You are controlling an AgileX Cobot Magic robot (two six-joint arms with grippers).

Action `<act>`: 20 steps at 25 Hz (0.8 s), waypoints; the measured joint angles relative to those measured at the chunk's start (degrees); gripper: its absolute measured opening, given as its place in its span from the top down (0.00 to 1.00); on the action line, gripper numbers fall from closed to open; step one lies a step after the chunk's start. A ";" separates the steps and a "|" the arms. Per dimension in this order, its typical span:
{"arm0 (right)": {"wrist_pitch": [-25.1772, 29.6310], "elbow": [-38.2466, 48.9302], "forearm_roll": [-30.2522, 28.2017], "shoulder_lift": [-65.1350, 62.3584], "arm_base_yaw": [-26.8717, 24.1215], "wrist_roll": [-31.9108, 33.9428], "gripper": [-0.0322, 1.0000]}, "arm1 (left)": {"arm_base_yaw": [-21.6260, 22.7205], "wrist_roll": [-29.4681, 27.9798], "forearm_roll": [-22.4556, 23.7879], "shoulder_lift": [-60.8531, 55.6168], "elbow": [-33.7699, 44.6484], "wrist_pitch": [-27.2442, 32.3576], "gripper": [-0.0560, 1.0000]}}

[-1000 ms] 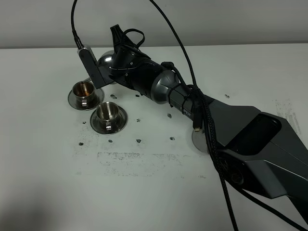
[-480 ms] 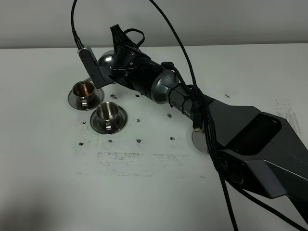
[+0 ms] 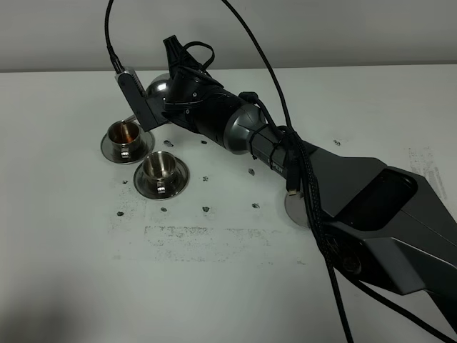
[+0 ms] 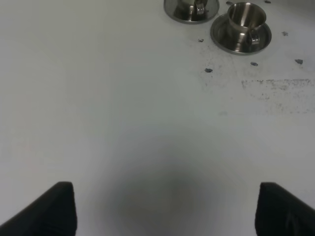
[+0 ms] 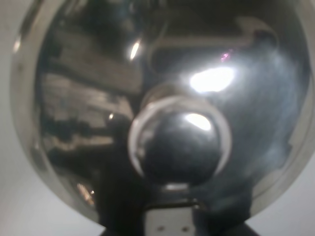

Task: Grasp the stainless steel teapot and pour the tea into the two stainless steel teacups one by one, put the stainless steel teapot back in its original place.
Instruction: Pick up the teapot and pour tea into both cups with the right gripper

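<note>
My right gripper (image 3: 183,69) reaches across to the far left and is shut on the loop handle of the stainless steel teapot (image 3: 158,88), held off the table just behind the far teacup (image 3: 123,133). That cup shows brownish liquid inside. The near teacup (image 3: 158,166) stands on its saucer beside it and looks plain steel inside. In the right wrist view the teapot's knobbed lid (image 5: 178,147) fills the frame. In the left wrist view both teacups (image 4: 246,19) (image 4: 191,7) lie far ahead of my left gripper (image 4: 170,209), which is open above bare table.
A round steel saucer (image 3: 294,207) lies partly under the right forearm, right of the middle. Black cables (image 3: 271,71) loop over the arm. The white tabletop (image 3: 214,286) carries small dark specks around the cups. The back edge meets a pale wall.
</note>
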 joint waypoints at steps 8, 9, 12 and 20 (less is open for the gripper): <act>-0.05 0.02 -0.23 0.00 0.00 -0.06 0.80 | 0.00 0.00 0.00 0.00 0.00 0.00 0.27; -0.05 0.02 -0.33 0.00 0.00 -0.06 0.80 | 0.00 0.00 0.00 0.00 0.00 0.00 0.27; -0.05 0.02 -0.47 0.00 0.00 -0.06 0.80 | 0.00 0.00 0.00 0.00 0.00 0.00 0.27; -0.42 0.02 -1.46 0.00 0.00 -0.01 0.80 | 0.00 0.00 0.00 0.00 0.00 0.00 0.27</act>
